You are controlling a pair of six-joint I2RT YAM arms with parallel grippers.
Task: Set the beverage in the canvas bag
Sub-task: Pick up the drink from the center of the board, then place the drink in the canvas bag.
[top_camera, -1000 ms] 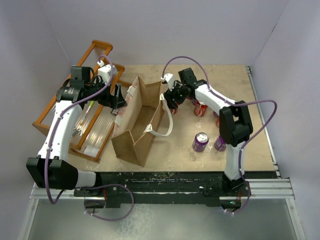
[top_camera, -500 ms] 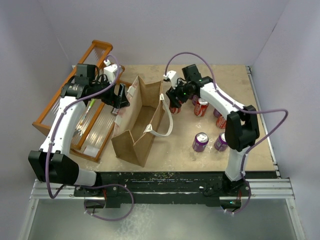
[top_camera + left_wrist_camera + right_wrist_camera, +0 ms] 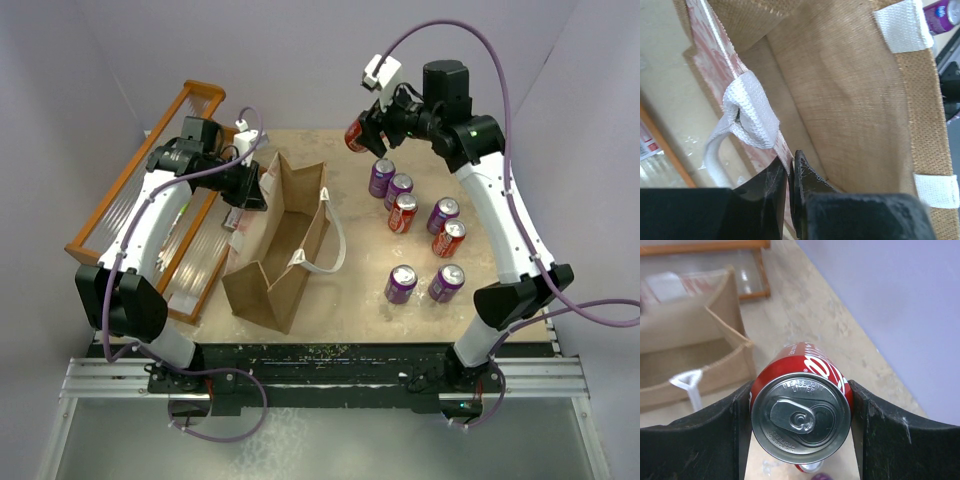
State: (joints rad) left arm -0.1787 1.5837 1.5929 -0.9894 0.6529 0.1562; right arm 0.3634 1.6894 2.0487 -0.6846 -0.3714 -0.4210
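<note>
**Top external.** Right gripper (image 3: 358, 137) is clamped on a red can (image 3: 354, 134), the beverage. The can is lifted clear of the desk (image 3: 350, 300) at the far edge, right of the canvas bag (image 3: 285, 245) and well apart from it. Left gripper (image 3: 252, 186) sits at the bag's far-left rim, likely to hold the mouth open and stop the bag tipping. Seven loose cans (image 3: 403, 212) stand right of the bag, under the right arm's path. An orange rack (image 3: 110, 215) lies beyond the bag on the left.

**Left wrist.** The jaws are pinched on the bag's rim, just beside a white handle (image 3: 747, 122). The bag interior shows no can in the part visible.

**Right wrist.** The can lies sideways between the fingers (image 3: 732, 432), top toward the camera, with the grip across its body. The bag's mouth is ahead and below. My judgement is that the bag's near wall and its loop handle are what the can must clear.
</note>
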